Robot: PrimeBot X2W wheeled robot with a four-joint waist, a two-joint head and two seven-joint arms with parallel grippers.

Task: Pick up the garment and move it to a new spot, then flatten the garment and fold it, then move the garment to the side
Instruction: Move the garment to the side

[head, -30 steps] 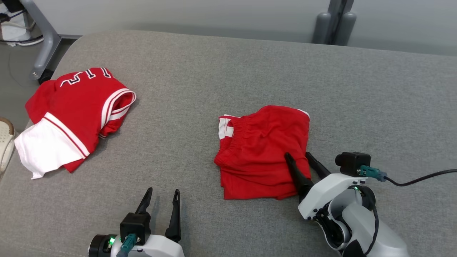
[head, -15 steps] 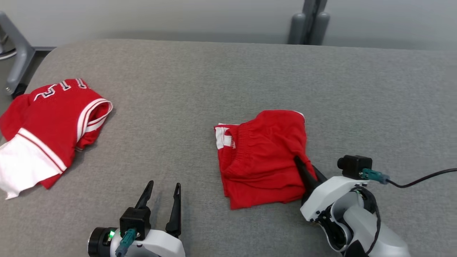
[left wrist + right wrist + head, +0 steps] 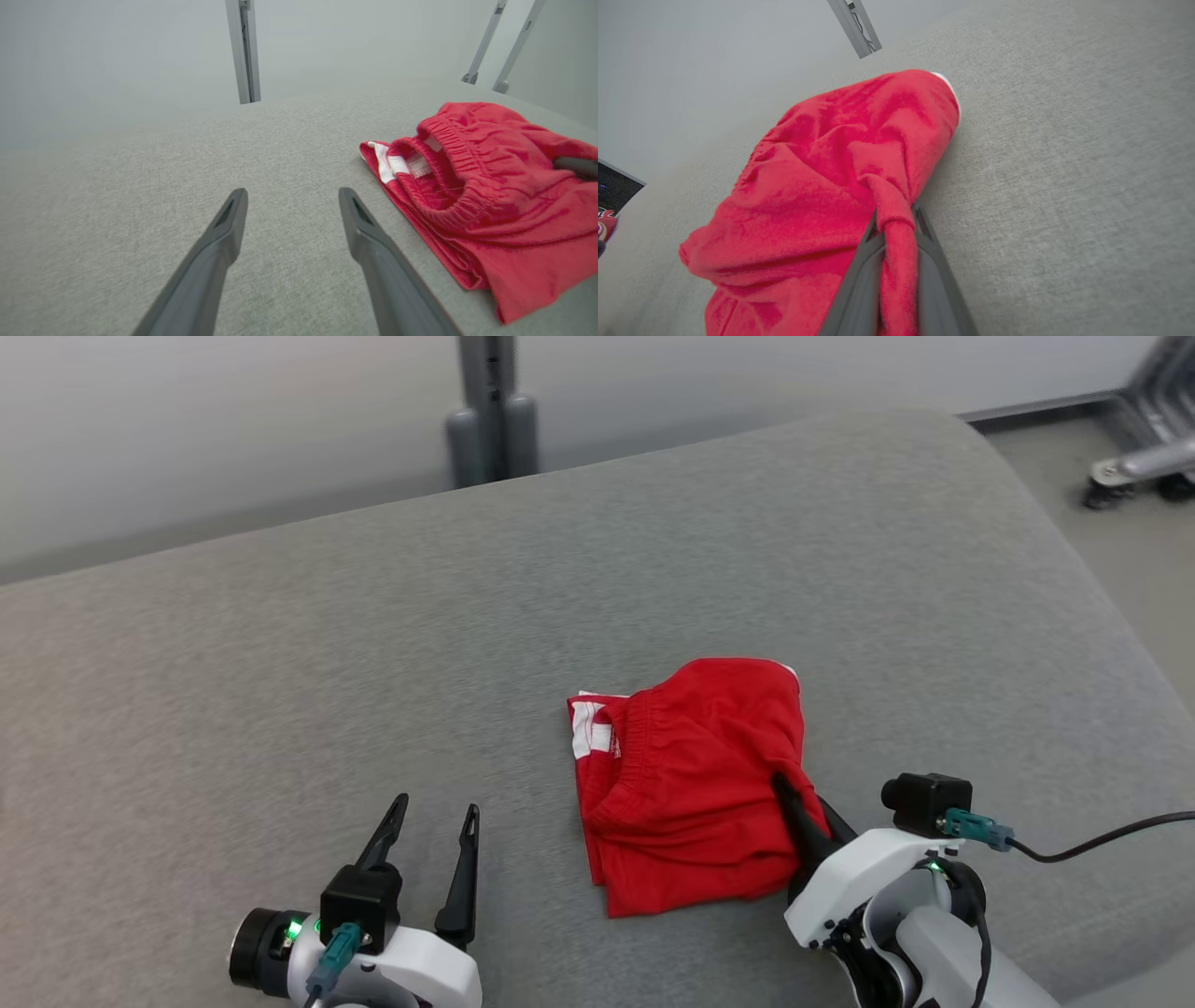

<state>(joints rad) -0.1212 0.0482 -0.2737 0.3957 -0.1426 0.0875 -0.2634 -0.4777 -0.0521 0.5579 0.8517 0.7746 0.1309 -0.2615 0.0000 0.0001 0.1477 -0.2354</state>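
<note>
The garment is in view: a small folded red piece of clothing (image 3: pixel 691 775) with a gathered elastic band and white trim lies on the grey padded table (image 3: pixel 280 663). My right gripper (image 3: pixel 795 793) is shut on its right edge. In the right wrist view a ridge of the red cloth (image 3: pixel 822 186) is pinched between the fingers of that gripper (image 3: pixel 896 215). My left gripper (image 3: pixel 437 805) stands open over bare table, well left of the red piece. The left wrist view has the red piece (image 3: pixel 490 186) to the right of that open gripper (image 3: pixel 293 193).
The table's rounded right edge (image 3: pixel 1074 569) drops to the floor. A grey post (image 3: pixel 490 420) stands behind the table, and a wheeled frame base (image 3: pixel 1130 476) sits on the floor at the far right. A red and white scrap (image 3: pixel 605 228) shows far left, too small to identify.
The head camera has turned to the right, so the large red and white shirt has left the picture. My right gripper has shut on the folded red piece's right edge, bunching it. The left gripper stays open.
</note>
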